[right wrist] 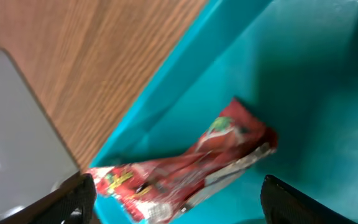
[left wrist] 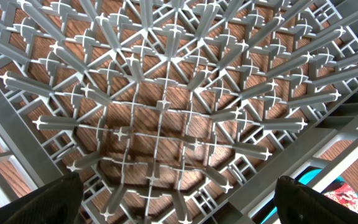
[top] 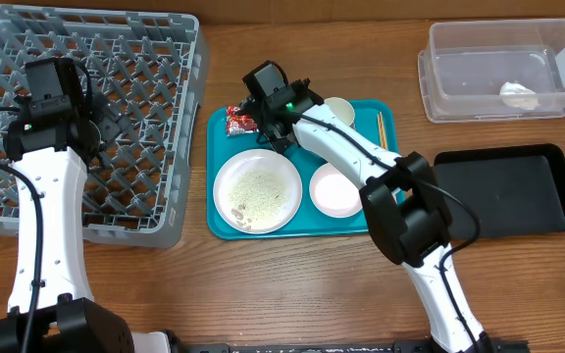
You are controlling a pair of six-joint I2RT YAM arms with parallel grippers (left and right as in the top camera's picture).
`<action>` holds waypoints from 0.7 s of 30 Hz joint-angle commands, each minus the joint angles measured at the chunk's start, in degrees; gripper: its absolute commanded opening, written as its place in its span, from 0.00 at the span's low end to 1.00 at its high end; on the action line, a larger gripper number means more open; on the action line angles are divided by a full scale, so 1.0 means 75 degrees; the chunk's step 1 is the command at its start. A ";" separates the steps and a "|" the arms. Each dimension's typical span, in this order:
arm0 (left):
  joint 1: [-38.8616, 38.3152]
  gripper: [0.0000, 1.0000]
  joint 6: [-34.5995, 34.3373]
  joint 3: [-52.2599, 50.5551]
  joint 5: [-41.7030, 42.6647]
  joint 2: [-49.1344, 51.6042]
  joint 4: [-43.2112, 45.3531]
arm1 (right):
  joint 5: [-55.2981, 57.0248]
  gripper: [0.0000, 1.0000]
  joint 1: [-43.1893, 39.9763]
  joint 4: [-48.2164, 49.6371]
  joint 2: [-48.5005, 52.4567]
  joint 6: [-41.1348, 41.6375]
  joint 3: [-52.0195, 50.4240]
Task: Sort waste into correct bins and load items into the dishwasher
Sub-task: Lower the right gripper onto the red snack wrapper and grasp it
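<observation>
Right wrist view: the right fingers stand wide apart and hold nothing. The red wrapper lies directly below and between them, flat in the corner of the teal tray. Its long axis runs on a slant from the lower-left fingertip up toward the right, so it lies closer to the line joining the two tips than across it. A closing stroke would therefore probably press the wrapper end to end, and a turn of the wrist may give a surer pinch. One end of the wrapper lies just beside the left-hand tip; whether they touch cannot be told. The tray's raised rim runs close along the wrapper, with the bare wooden surface beyond it.

Overhead view: the right arm is much the nearer to the wrapper. The plate carrying pale crumbs lies just in front of the wrapper on the same tray. A bowl, a cup and the chopsticks lie farther right. None of these stands between the fingers and the wrapper. The clear tub, holding a white tissue, and the shallow black tray sit well apart, past the teal tray's far side.

Left wrist view: the left fingers hang fully spread and empty over the grid floor of the dish rack, which holds no tableware.
</observation>
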 commanded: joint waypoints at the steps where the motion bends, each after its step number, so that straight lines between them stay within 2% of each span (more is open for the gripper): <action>1: 0.0000 1.00 -0.0070 0.0131 -0.0017 -0.0192 0.0009 | 0.0373 0.86 -0.0020 0.0015 0.0079 0.0085 -0.0055; 5: 0.0000 1.00 -0.0070 0.0131 -0.0015 -0.0192 0.0009 | 0.0580 0.86 -0.0026 0.0070 0.0079 0.0079 -0.0055; 9: 0.0000 1.00 -0.0073 0.0131 -0.0015 -0.0192 0.0009 | 0.0606 0.79 -0.0050 0.0198 0.0079 0.0079 -0.0055; 21: 0.0000 1.00 -0.0073 0.0131 -0.0017 -0.0192 0.0009 | 0.0507 0.79 -0.0058 0.0490 0.0300 0.0079 -0.0102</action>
